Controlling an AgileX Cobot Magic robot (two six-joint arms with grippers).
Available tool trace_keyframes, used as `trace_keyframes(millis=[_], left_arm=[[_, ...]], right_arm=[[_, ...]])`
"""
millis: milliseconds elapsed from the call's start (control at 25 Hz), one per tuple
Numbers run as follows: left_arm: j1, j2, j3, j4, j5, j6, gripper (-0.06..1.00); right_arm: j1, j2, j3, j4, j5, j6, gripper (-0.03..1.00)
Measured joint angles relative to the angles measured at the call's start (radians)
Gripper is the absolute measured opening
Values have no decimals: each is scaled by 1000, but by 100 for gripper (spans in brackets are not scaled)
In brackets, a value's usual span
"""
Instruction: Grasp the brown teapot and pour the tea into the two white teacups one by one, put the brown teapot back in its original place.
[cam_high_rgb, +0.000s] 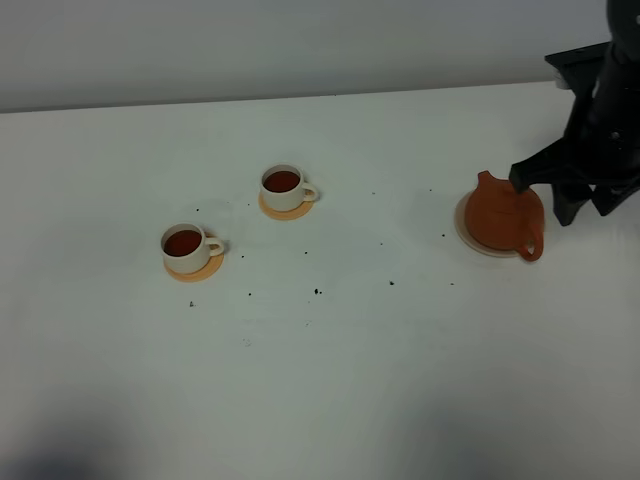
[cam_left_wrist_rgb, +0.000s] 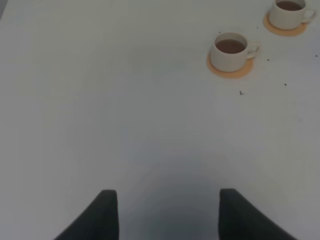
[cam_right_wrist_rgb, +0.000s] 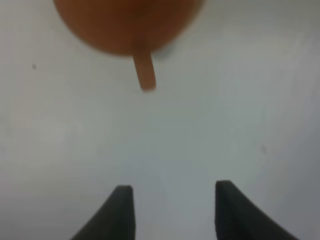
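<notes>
On the white table (cam_high_rgb: 330, 380), seen from the high camera, the nearer white teacup (cam_high_rgb: 186, 247) sits farthest left on an orange coaster (cam_high_rgb: 196, 269), and the second teacup (cam_high_rgb: 286, 187) stands farther back and to the right on its own coaster (cam_high_rgb: 285, 210); both are glazed, round, with small loop handles, and hold dark reddish tea. Small dark specks (cam_high_rgb: 317, 291) dot the matte tabletop between cups and pot. Only the left wrist camera shows the left gripper (cam_left_wrist_rgb: 167, 215), its two dark fingers spread wide over bare table with nothing between them, the cups well ahead of it. At the right of the high view the brown teapot (cam_high_rgb: 503, 216), squat matte clay, rests on the pale beige disc (cam_high_rgb: 466, 228), which peeks out only as a crescent. The right arm (cam_high_rgb: 595, 140) stands just beside the pot, and whether it touches the pot cannot be told. The right wrist camera shows the right gripper (cam_right_wrist_rgb: 170, 212) spread open and empty, the teapot blurred, cut off by the frame edge, its handle (cam_right_wrist_rgb: 144, 71) pointing toward the fingers.
</notes>
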Motion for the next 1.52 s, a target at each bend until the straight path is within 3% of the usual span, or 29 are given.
trace_keyframes(millis=[560, 800, 1040, 1240, 1520], left_arm=[[0, 0, 0, 0, 0, 0, 46], [0, 0, 0, 0, 0, 0, 46], [0, 0, 0, 0, 1, 0, 46], [0, 0, 0, 0, 1, 0, 46], [0, 0, 0, 0, 1, 0, 46]], right_arm=[[0, -792, 697, 40, 11, 52, 28], [0, -1056, 780, 50, 13, 53, 25], [0, -1179, 857, 56, 7, 56, 25], [-7, -1205, 943, 61, -114, 55, 24], [-127, -1356, 946, 80, -129, 47, 24]])
